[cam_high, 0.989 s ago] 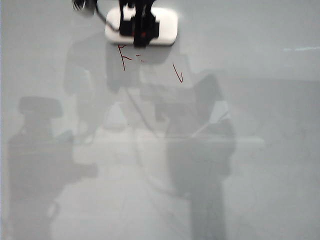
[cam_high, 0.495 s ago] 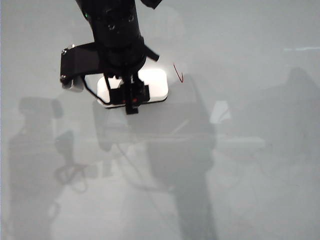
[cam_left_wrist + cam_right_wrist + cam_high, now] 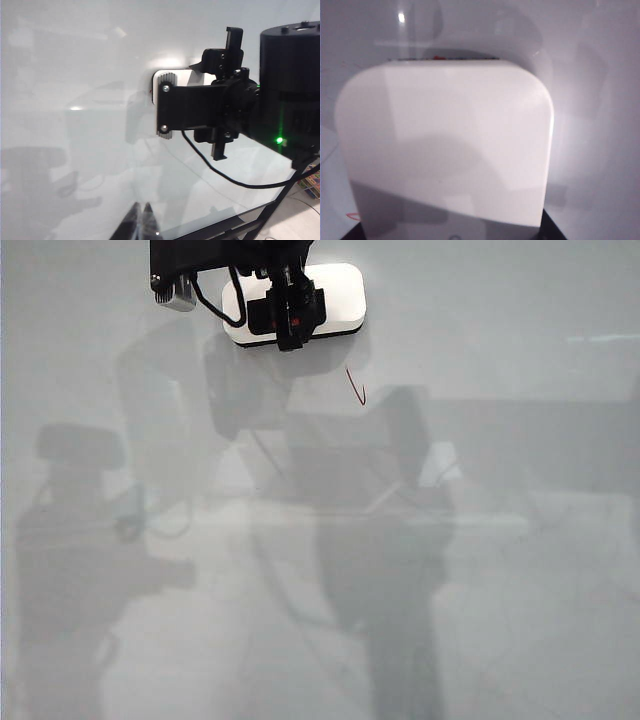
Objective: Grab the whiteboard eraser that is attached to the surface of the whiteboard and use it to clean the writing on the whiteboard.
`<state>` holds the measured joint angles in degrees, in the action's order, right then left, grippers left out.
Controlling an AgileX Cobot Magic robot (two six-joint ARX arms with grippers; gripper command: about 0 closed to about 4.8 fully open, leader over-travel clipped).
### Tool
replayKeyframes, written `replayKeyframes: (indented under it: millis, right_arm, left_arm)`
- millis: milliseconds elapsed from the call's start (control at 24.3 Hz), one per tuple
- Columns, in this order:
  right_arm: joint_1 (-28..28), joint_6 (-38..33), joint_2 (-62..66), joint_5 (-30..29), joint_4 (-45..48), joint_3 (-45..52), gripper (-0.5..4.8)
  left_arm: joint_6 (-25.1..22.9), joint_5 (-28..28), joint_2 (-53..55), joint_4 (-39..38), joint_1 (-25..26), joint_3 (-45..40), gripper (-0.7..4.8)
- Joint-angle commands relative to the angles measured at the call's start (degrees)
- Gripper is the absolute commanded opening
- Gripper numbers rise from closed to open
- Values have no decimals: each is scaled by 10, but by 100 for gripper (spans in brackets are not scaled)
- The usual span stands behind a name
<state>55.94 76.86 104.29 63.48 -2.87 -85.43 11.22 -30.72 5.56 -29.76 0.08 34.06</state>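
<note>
Glossy whiteboard (image 3: 520,570) fills view, shadowed. Right gripper (image 3: 285,308) at top edge, jaws clamped on whiteboard eraser (image 3: 340,295); writing (image 3: 357,388) (red tail) just below jaws. Left gripper (image 3: 141,216) jaws together.

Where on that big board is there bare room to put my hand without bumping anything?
Nearly all of the whiteboard is bare: everything below the red stroke and out to both sides. It is crowded only at the top, where the right claw grips the whiteboard eraser. The left claw hangs apart from it.
</note>
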Motion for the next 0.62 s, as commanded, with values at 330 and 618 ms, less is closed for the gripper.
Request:
replayKeyframes:
  millis: [330, 618]
  right_arm:
    - [11, 12, 54, -6, 14, -78, 211]
    - [8, -42, 86, -16, -31, -91, 211]
  left_arm:
    - [-1, 1, 0, 6, -1, 1, -6]
    - [-1, 1, 0, 6, -1, 1, -6]
